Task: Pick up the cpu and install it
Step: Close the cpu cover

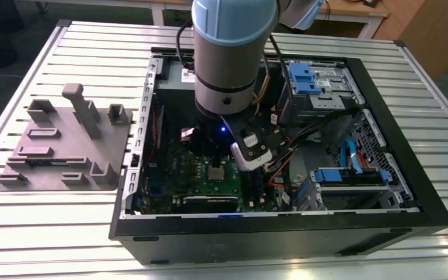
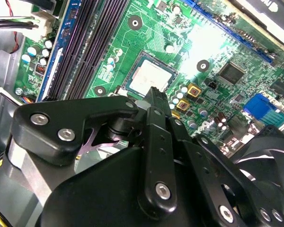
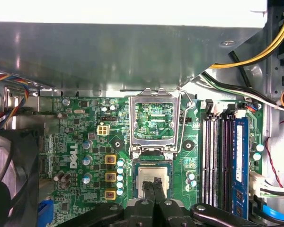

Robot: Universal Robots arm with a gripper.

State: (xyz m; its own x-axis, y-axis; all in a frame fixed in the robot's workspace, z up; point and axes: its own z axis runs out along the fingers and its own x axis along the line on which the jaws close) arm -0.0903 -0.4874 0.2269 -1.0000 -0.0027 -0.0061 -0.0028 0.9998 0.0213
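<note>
Scanning from the exterior view's left: first a gray parts tray [image 1: 60,146] on the slatted surface [image 1: 37,233], well apart from the work. Then the open computer case [image 1: 286,224], and inside it the green motherboard [image 1: 179,169]. Finding the cpu [image 1: 217,171] lying flat in its socket near the board's middle, metal top up, with the arm [image 1: 232,52] reaching down into the case just beside it. Past that, toward the exterior view's right, blue-tabbed drive bays [image 1: 314,79], uninvolved.

Judging the placing step as good as done, the locking step not: hinged load plate [image 3: 154,118] standing open beyond the socket in the first wrist view. Reading the jaws, in both wrist views, as pressed together and gripping nothing, tips poised directly over the chip's top. Cannot tell whether touching it or hanging just clear.

Calling, on that reading, for gentleness: no sideways drag across the chip, nothing to skew it on the socket contacts, and a square, even closing of the plate.

Beside the socket, black memory slots [image 3: 213,151] with one blue memory stick [image 3: 240,161] seated.

Hard to make out: the chip's near edge, covered by the jaws' own black linkage; the board's far end in the exterior view, blocked by the arm; full seating in the socket, not judgeable from here.
</note>
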